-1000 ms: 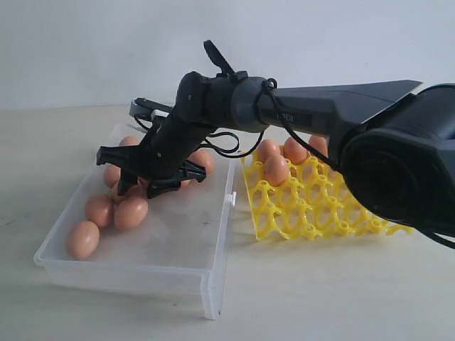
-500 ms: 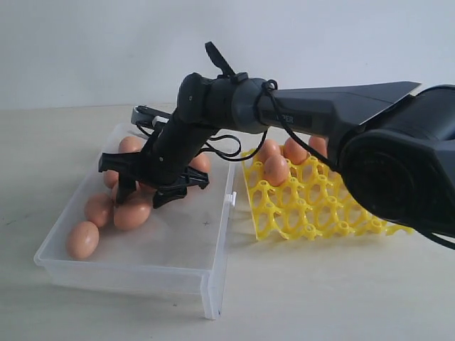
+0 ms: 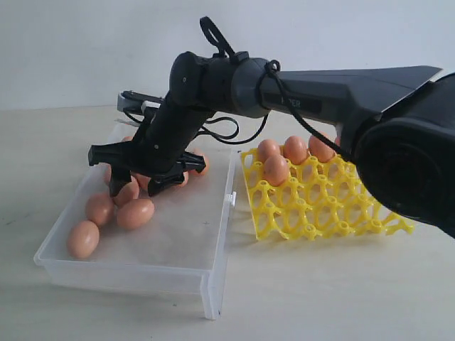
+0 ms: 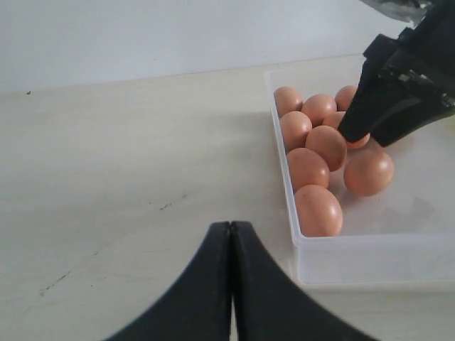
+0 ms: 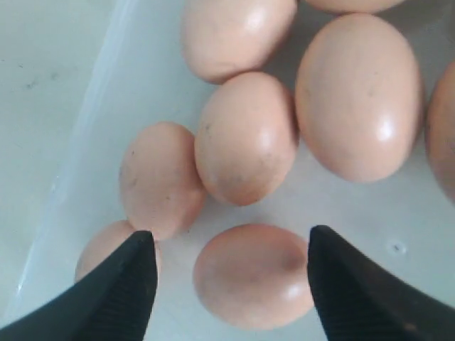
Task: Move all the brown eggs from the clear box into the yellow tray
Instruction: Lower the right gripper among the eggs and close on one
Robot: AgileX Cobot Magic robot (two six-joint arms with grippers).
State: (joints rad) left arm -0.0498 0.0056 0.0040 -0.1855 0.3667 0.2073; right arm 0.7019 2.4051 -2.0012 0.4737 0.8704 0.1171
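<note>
Right hand [image 5: 229, 240] gaping, empty, over the brown eggs [image 5: 252, 277] — the nearest lies flat, long axis finger-to-finger — left hand [image 4: 231, 234] closed.

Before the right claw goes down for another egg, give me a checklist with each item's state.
1. Opening of the right claw: ok, jaws wide apart.
2. Nothing held in it: ok, it is empty.
3. Line-up on the target egg: ok, it lies under the gap between the jaws.
4. Room for the fingertips: not ok, a neighbouring egg sits right at one fingertip.
5. Free cups in the yellow tray: ok, its near rows are bare.
6. Clearance from the left claw: ok, it is shut and outside the clear box.
</note>
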